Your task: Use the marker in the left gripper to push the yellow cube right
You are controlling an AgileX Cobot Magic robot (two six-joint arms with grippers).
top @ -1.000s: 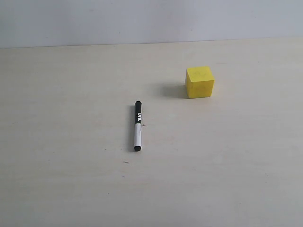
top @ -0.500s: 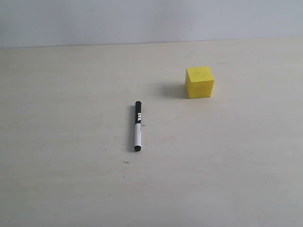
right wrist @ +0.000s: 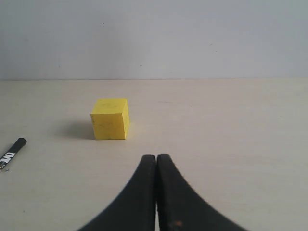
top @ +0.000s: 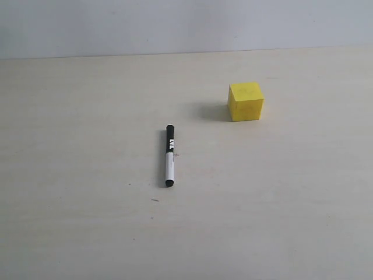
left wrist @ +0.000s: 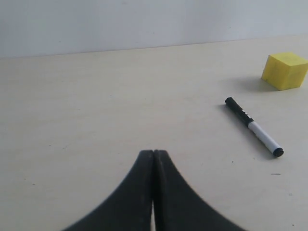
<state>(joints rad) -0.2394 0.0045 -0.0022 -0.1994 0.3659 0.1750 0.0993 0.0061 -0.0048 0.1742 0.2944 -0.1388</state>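
Note:
The marker (top: 169, 155) lies flat on the table, black cap half toward the back, white barrel toward the front; nothing holds it. It also shows in the left wrist view as the marker (left wrist: 254, 127), and its cap end (right wrist: 10, 152) enters the right wrist view. The yellow cube (top: 245, 101) stands to the marker's back right, apart from it, also seen as the cube (left wrist: 285, 70) and the cube (right wrist: 110, 118). My left gripper (left wrist: 153, 152) is shut and empty, well short of the marker. My right gripper (right wrist: 156, 156) is shut and empty, short of the cube. Neither gripper shows in the exterior view.
A pale wooden table (top: 87, 221) spreads across the whole scene, backed by a plain grey-white wall (top: 175, 23). A small dark speck (top: 155, 200) lies just in front of the marker.

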